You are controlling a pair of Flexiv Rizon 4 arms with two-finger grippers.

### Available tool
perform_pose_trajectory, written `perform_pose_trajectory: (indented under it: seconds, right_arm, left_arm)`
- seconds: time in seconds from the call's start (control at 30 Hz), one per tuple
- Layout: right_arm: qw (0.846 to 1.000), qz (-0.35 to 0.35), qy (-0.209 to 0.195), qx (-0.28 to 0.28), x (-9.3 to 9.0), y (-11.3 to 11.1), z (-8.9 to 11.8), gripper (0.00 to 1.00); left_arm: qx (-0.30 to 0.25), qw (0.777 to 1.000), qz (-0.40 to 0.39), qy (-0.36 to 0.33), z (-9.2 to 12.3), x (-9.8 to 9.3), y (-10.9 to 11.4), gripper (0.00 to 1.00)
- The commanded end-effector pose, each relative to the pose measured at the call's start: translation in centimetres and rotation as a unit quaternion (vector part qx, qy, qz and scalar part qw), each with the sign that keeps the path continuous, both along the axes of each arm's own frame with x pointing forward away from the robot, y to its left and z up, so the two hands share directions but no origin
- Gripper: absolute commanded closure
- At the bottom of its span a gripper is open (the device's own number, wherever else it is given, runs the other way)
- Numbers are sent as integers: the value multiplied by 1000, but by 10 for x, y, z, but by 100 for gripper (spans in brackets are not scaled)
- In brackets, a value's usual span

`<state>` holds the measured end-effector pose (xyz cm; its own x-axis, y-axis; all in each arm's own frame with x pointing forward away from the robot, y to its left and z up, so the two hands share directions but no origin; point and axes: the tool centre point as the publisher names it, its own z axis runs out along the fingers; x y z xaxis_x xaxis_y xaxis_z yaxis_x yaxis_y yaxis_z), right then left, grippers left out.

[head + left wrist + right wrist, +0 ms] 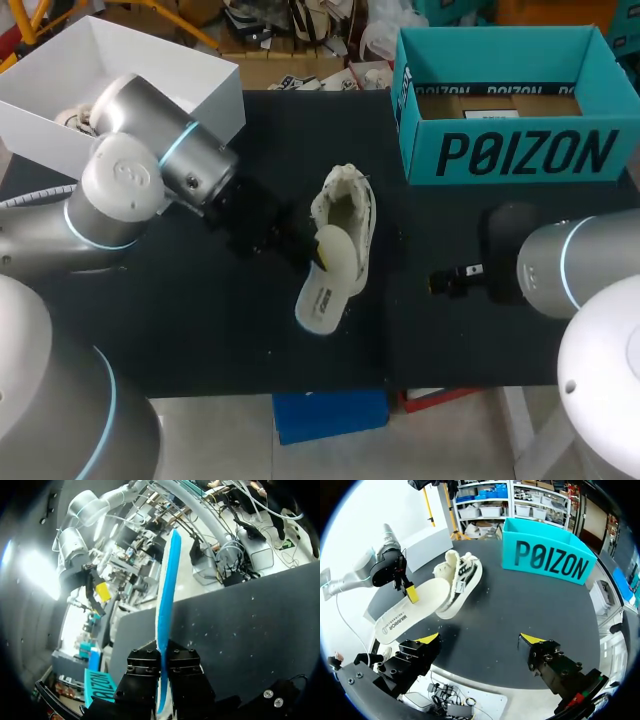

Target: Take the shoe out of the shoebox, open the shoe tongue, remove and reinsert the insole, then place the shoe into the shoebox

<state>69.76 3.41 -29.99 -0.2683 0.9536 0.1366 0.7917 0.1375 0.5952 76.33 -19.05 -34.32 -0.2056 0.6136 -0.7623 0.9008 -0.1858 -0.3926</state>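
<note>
The left fingers [145,672] pinch the insole [167,605] edge-on. It is a thin slab, cream on top and blue beneath. One end overlaps the shoe [348,205] and the other juts toward the near edge of the bench [200,330]. The right fingers [429,639] are spread wide with nothing between them, over bare black bench to the right of the shoe. The cream, fleecy-collared shoe lies mid-bench. The teal cardboard shoebox [510,150] stands open at the far right, well apart from the shoe. A white box [60,130] sits at the far left, behind the left arm.
</note>
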Motion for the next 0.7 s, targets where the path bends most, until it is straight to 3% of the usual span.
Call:
perform_pose_trajectory:
  seconds: [0.03,0.7]
  right_arm:
    - [1000,-1,-2,0,-1,1,-2,0]
    - [1000,-1,-2,0,-1,1,-2,0]
  left_arm:
    - [0,1000,-2,0,-1,2,-2,100]
    - [8,1000,-10,6,-12,23,-12,100]
